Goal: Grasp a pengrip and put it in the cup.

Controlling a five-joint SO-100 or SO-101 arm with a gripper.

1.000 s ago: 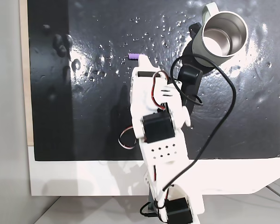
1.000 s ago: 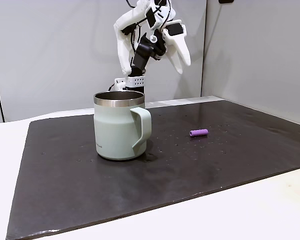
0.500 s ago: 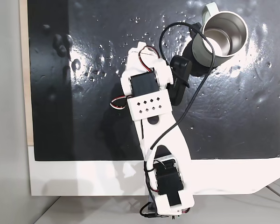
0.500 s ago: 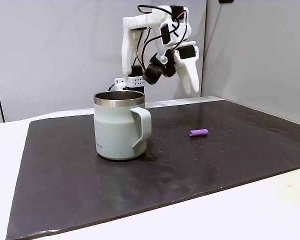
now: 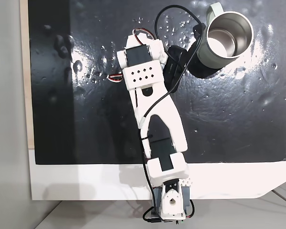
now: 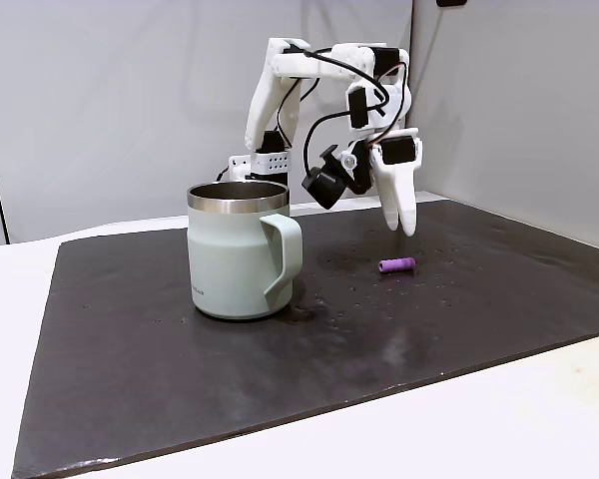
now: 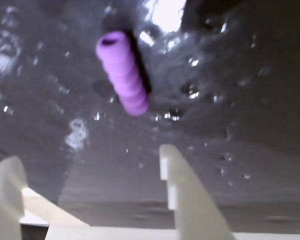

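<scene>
The soft, ribbed light-purple pengrip (image 7: 123, 73) lies on the glossy black mat (image 7: 250, 125), just beyond the white gripper's (image 7: 87, 162) spread, empty fingers.

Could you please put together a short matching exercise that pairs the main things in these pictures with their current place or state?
Things:
1. small light-purple ribbed pengrip
2. pale grey-green steel-lined cup
3. white two-finger gripper
4. dark glossy mat

Places or states:
A. stands upright with nothing visible inside
B. lies flat on its side on the mat, not held
C. covers the tabletop, speckled with small droplets
D. open, poised above the mat near the pengrip

Pairs: 1-B, 2-A, 3-D, 4-C
</scene>
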